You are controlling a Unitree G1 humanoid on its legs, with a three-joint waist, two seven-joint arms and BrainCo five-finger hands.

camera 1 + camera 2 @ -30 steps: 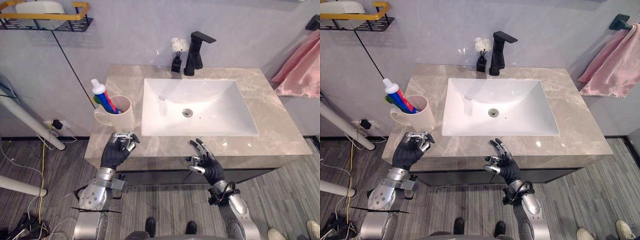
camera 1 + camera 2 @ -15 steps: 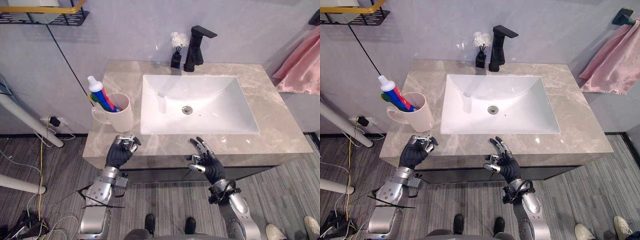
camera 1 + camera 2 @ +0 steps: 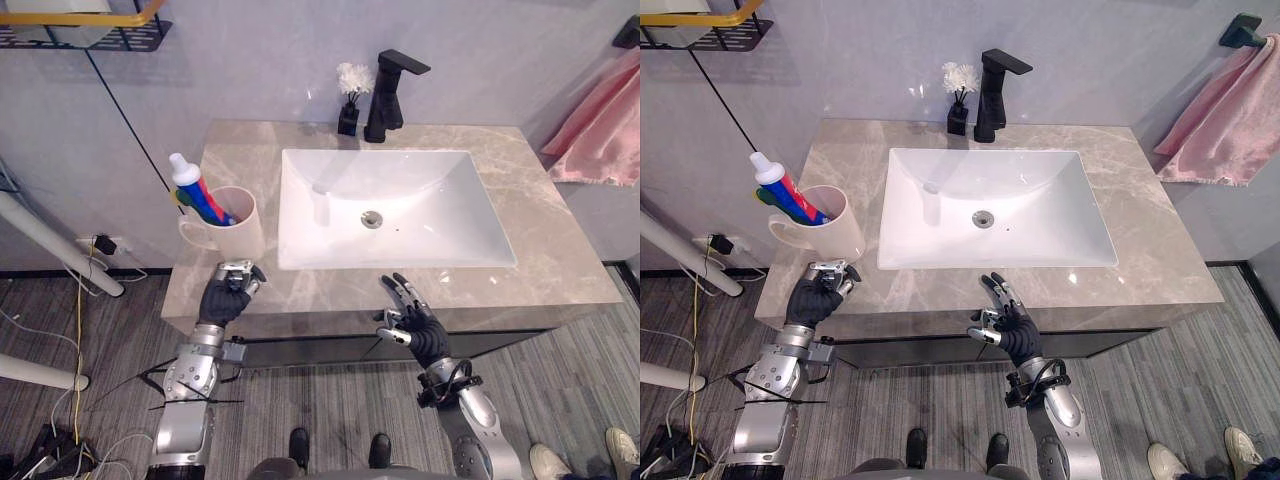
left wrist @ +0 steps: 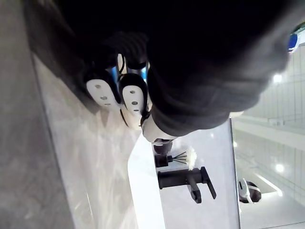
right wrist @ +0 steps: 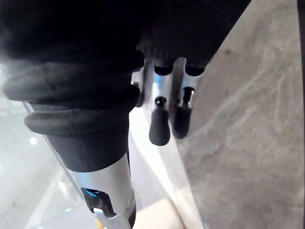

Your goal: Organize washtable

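A cream cup (image 3: 232, 226) stands at the front left of the marble washtable (image 3: 560, 260). It holds a red, white and blue toothpaste tube (image 3: 190, 186) and a toothbrush. My left hand (image 3: 225, 297) hovers at the table's front edge just in front of the cup, with its fingers (image 4: 119, 93) curled and nothing in them. My right hand (image 3: 417, 325) sits at the front edge before the sink (image 3: 440, 235), with its fingers (image 5: 161, 125) straight and spread, holding nothing.
A black faucet (image 3: 388, 92) and a small black vase of white flowers (image 3: 351, 96) stand behind the sink. A pink towel (image 3: 600, 135) hangs on the right wall. A black and yellow wire shelf (image 3: 85, 22) hangs at upper left. A person's shoe (image 3: 622, 450) shows at lower right.
The camera has shifted a little. My left hand has drifted slightly left, closer in under the cup, still curled. The right hand has kept its pose.
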